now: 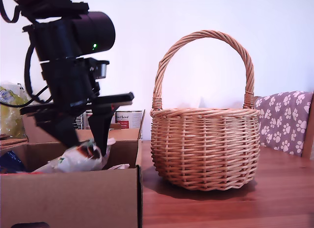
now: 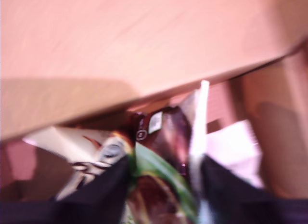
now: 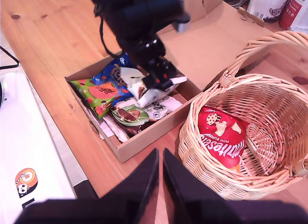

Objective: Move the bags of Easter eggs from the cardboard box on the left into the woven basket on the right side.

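My first gripper [image 1: 84,145] is shut on a white bag of Easter eggs [image 1: 78,157] with green and brown print, held just above the open cardboard box [image 1: 68,198] at the exterior view's left. In the first wrist view the bag [image 2: 163,132] sits pinched between the dark fingers. From above, the same bag [image 3: 144,86] hangs under the first arm [image 3: 139,17] over the box [image 3: 149,135]. A red bag [image 3: 219,135] lies inside the woven basket [image 3: 207,171], which stands right of the box in the exterior view [image 1: 206,149]. My second gripper [image 3: 160,154] hovers high above the table, shut on nothing.
Several other sweet bags lie in the box, among them a green-and-orange one [image 3: 98,94]. The box's flap [image 3: 207,41] lies open behind it. A paw-print cushion [image 1: 284,120] is at the exterior view's right, and a yellow-green bag [image 1: 10,115] and tins [image 1: 128,119] stand behind the box.
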### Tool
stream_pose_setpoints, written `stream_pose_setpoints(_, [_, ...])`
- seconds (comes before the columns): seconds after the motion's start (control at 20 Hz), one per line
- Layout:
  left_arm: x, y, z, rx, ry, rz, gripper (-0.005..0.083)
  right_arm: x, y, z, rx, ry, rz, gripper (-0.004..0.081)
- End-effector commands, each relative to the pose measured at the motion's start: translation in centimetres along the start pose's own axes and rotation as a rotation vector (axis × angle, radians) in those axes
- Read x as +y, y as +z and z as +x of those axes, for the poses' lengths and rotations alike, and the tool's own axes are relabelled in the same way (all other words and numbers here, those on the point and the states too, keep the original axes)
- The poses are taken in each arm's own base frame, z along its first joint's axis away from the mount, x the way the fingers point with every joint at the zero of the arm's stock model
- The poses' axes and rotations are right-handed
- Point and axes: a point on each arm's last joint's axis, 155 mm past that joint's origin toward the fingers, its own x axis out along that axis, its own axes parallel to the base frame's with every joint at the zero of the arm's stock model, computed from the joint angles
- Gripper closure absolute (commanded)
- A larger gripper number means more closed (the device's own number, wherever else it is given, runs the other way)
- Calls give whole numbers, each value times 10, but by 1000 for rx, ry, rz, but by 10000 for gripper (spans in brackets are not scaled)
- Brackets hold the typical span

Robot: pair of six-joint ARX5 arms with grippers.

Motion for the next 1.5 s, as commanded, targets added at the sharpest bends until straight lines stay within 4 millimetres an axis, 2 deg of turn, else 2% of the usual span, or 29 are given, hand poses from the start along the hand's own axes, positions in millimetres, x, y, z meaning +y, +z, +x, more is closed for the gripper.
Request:
stream_pose_setpoints(0.0, [-2, 0, 1, 22, 2, 26, 592, 1, 3, -1, -7, 4, -6, 783])
stream_pose_setpoints(0.3, [-9, 5, -33, 44, -27, 60, 593, -7, 5, -2, -14, -38, -10, 783])
stream_pose_setpoints(0.45, [-16, 16, -59, -24, -68, 81, 594, -16, 11, -7, -39, -91, -15, 783])
stream_pose_setpoints(0.7, [-43, 24, -111, -120, -248, 113, 594, -35, 23, -25, -114, -201, 25, 783])
stream_pose_setpoints(0.85, [-71, 32, -138, -194, -382, 146, 594, -39, 23, -36, -137, -236, 34, 783])
stream_pose_setpoints(1.0, [-114, 44, -163, -283, -555, 209, 593, -40, 22, -43, -149, -250, 37, 783])
stream_pose_setpoints(1.15, [-154, 52, -178, -368, -673, 276, 593, -42, 17, -45, -133, -263, 42, 783])
stream_pose_setpoints(1.3, [-181, 54, -174, -393, -728, 289, 593, -41, 14, -44, -120, -260, 47, 783])
stream_pose_setpoints(1.45, [-203, 57, -158, -410, -755, 310, 593, -40, 11, -43, -109, -257, 49, 783])
